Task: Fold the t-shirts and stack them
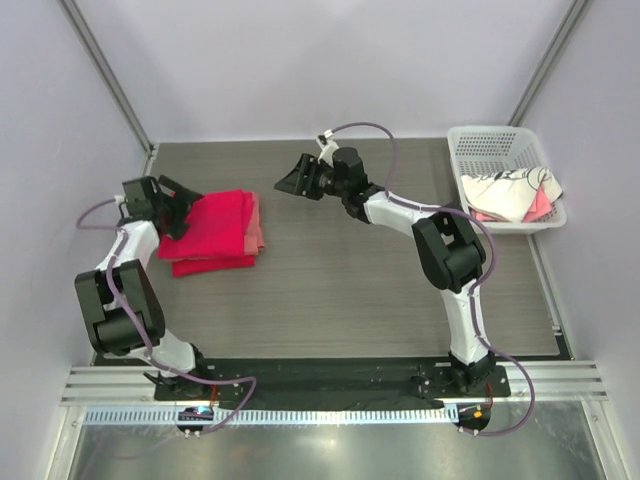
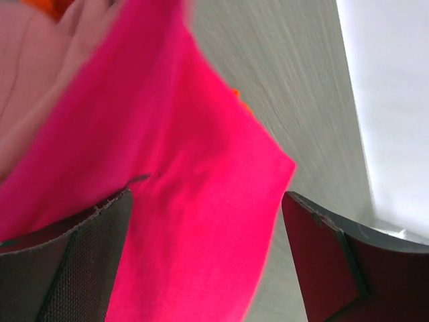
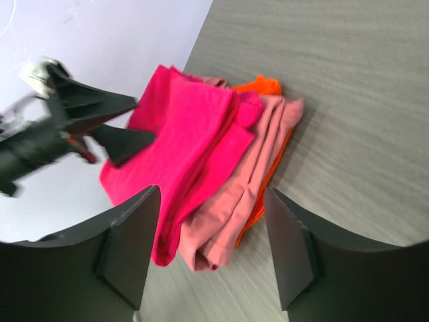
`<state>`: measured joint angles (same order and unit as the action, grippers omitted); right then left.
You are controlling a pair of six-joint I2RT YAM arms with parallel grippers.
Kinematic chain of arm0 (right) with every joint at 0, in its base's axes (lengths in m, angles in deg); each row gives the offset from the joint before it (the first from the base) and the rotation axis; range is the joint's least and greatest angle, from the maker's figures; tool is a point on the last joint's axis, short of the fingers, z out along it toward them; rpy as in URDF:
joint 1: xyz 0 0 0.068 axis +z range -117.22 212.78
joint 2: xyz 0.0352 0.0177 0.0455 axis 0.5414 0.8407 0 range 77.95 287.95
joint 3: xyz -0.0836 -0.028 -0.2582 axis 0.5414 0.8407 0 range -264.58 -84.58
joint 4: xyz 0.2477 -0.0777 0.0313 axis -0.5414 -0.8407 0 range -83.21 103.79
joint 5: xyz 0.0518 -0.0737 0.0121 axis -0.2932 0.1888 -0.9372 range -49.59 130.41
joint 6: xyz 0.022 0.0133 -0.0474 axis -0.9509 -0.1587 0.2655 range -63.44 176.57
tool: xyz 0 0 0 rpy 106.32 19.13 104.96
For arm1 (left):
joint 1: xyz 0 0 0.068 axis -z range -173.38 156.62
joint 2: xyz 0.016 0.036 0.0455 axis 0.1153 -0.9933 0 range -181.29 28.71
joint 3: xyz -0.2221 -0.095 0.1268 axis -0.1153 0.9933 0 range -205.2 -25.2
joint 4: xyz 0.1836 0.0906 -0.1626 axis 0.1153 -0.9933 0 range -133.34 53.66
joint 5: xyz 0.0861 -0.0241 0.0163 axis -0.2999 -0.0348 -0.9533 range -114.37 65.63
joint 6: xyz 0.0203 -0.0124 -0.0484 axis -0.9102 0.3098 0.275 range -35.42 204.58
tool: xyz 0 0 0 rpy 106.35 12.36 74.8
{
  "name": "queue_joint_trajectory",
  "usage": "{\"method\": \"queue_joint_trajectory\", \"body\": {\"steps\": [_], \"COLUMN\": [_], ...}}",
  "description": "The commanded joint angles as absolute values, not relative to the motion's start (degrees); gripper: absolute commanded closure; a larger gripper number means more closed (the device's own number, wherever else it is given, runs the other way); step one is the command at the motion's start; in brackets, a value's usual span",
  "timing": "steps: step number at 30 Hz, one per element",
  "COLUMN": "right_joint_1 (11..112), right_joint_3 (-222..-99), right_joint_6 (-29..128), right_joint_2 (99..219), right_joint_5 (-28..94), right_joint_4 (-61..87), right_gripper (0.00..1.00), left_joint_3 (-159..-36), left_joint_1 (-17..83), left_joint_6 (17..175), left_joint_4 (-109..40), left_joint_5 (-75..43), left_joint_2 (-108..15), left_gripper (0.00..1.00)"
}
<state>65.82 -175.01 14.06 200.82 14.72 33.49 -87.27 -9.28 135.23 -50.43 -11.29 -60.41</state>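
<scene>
Three folded t-shirts lie stacked at the table's left: a bright crimson one (image 1: 215, 225) on top, a salmon-pink one (image 1: 256, 228) under it, and a red-orange one (image 3: 265, 86) at the bottom. My left gripper (image 1: 185, 207) is open at the stack's left edge, and the crimson shirt (image 2: 188, 201) lies between its spread fingers (image 2: 74, 261). My right gripper (image 1: 290, 180) is open and empty in the air behind the table's middle, facing the stack (image 3: 181, 141). A white dark-printed shirt (image 1: 505, 190) lies in the basket.
A white plastic lattice basket (image 1: 480, 140) stands at the back right corner, with a pink piece of cloth (image 1: 540, 205) beside the printed shirt. Pale walls close in the table's left, back and right sides.
</scene>
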Motion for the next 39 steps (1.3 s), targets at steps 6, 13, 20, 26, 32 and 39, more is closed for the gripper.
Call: {"method": "queue_joint_trajectory", "body": {"steps": [6,13,20,26,32,39], "right_joint_1": [64.69,63.89,63.46,59.95,55.46,53.97], "right_joint_3": [-167.11,-164.12,-161.22,-151.56,-138.47,-131.95], "right_joint_6": [9.28,10.60,17.00,17.37,16.57,20.88], "right_joint_2": [196.34,193.62,187.91,179.39,166.66,156.72], "right_joint_5": [8.77,8.51,11.23,13.78,20.79,24.33], "right_joint_4": [44.11,43.15,35.15,34.26,36.64,31.19], "right_gripper": [0.34,0.31,0.27,0.22,0.20,0.22], "left_joint_3": [-65.38,-62.37,-76.25,-83.82,-89.44,-106.49], "left_joint_1": [-12.19,-12.28,-0.54,16.78,24.88,30.52], "left_joint_6": [149.00,146.99,136.02,129.41,127.03,120.79], "left_joint_4": [-24.04,-24.73,-38.60,-46.62,-47.68,-68.21], "left_joint_5": [-19.26,-20.60,-23.22,-32.89,-35.43,-46.15], "left_joint_2": [-51.64,-40.82,-39.22,-46.69,-59.15,-76.73], "left_gripper": [0.07,0.04,0.05,0.06,0.07,0.10]}}
